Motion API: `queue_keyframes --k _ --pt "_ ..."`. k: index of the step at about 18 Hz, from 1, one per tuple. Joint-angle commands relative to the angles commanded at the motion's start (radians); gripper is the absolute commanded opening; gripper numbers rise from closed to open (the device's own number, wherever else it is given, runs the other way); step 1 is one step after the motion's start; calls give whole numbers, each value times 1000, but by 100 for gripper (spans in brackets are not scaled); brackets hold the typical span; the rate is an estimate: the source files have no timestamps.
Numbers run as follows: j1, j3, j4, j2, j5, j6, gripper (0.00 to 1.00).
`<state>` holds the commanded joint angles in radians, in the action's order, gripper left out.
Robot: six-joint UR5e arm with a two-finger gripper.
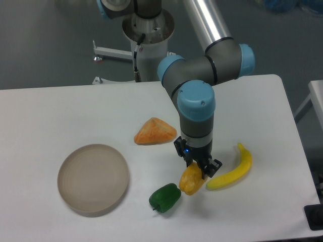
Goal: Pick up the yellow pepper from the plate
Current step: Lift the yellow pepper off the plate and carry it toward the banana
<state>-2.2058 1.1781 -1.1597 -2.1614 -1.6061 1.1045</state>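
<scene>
The yellow pepper hangs well above the white table, between the green pepper and the banana. My gripper is shut on its top, with the arm reaching down from the back. The beige plate lies at the front left with nothing on it, well to the left of my gripper.
A green pepper lies just left of the held pepper. A yellow banana lies close on the right, near my gripper's fingers. An orange wedge rests behind, mid-table. The table's front edge is near.
</scene>
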Motion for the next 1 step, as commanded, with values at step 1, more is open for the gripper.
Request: queue_keyframes --k 1 --pt "0 -2 0 0 0 -2 45"
